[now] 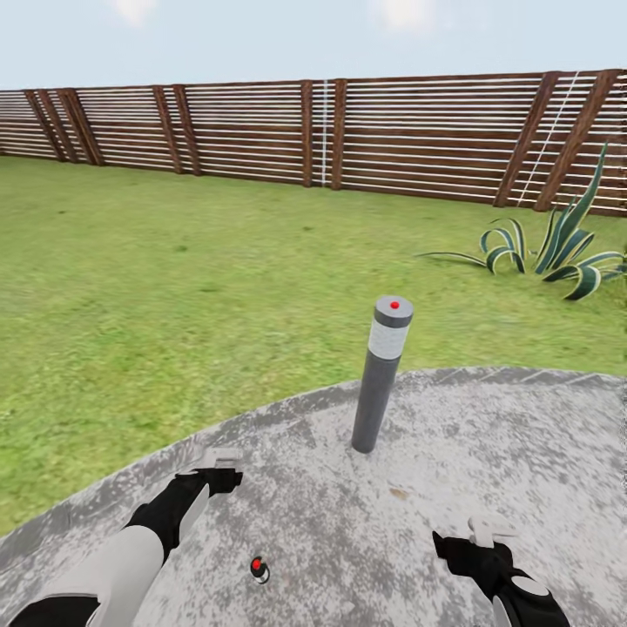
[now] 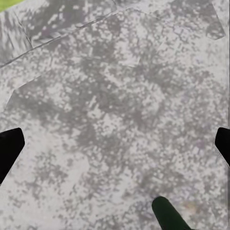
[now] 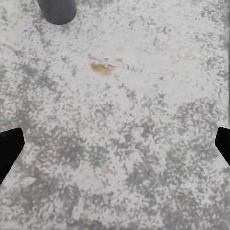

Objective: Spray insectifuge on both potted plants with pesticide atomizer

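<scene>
Down near my body, my left arm (image 1: pixel 131 549) reaches out over the grey patio (image 1: pixel 488 453); its end, my left gripper (image 1: pixel 218 460), hangs above the stone near the patio's edge, and in the left wrist view its two dark fingertips (image 2: pixel 9 148) sit far apart at the sides, so it is wide and holds nothing; my right gripper (image 1: pixel 488 529) hangs over the stone too, and its fingertips (image 3: pixel 9 148) are just as wide, with nothing between them; between my two arms the pesticide atomizer (image 1: pixel 259 569) stands on the patio, small, with its red neck showing; further out a tall grey lamp post (image 1: pixel 381 373) with a red dot stands on the stone; past it lie the green grass (image 1: pixel 174 279), a stripy spiky plant (image 1: pixel 557 248) and a brown wooden fence (image 1: pixel 261 131).
</scene>
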